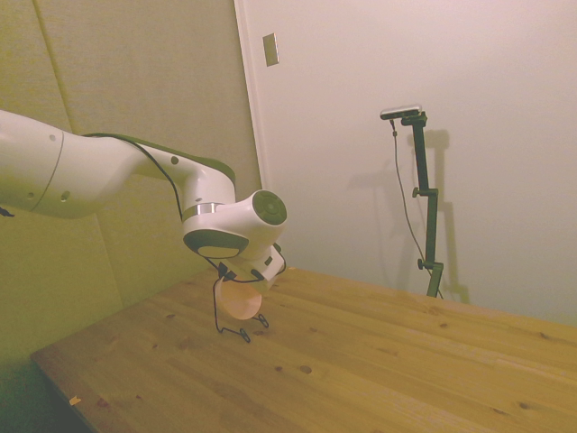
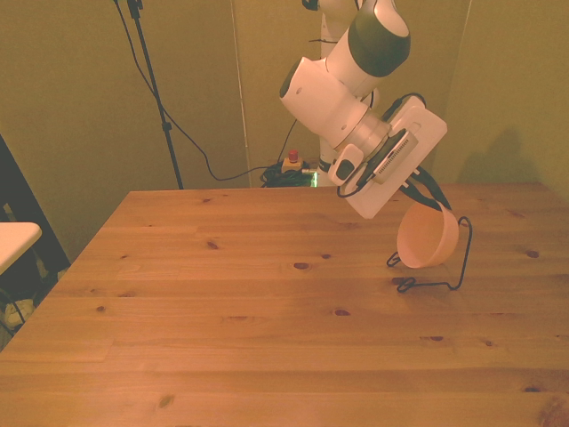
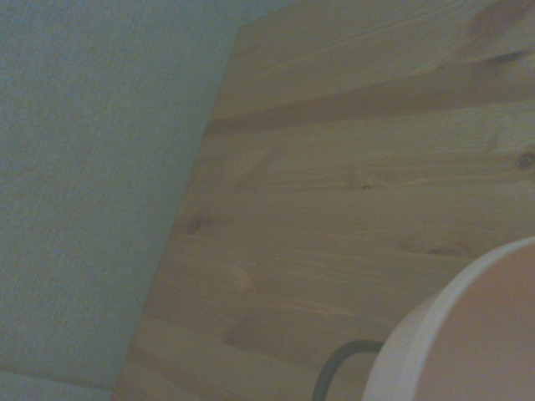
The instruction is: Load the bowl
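The jaws of the gripper (image 2: 425, 189) are closed on the rim of the bowl (image 2: 428, 238), which hangs tilted on its side well right of centre in the front view, low against the thin black wire rack (image 2: 442, 268). In the side view the bowl (image 1: 240, 301) sits left of centre within the rack's upright loop (image 1: 231, 316). Beneath both spreads the wooden table (image 2: 231, 311). The wrist view shows the bowl's pale rim (image 3: 435, 334) and a curve of wire (image 3: 338, 368).
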`<action>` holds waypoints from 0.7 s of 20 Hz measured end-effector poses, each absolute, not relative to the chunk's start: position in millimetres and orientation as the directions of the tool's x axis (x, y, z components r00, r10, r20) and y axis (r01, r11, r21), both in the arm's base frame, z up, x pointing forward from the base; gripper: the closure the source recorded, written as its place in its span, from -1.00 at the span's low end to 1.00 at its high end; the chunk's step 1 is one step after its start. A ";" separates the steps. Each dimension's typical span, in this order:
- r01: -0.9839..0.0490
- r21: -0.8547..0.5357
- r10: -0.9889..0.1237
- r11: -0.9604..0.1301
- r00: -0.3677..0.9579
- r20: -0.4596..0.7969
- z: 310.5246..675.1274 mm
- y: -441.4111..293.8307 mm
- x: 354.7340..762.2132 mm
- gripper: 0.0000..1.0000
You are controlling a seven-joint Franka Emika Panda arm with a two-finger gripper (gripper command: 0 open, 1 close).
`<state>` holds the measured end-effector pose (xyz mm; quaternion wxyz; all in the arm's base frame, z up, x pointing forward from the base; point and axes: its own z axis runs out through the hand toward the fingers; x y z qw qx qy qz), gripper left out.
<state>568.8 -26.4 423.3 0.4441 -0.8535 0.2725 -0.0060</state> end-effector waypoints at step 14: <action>-0.423 -0.806 -0.439 -0.414 0.868 -0.231 404.5 -23.7 568.9 1.00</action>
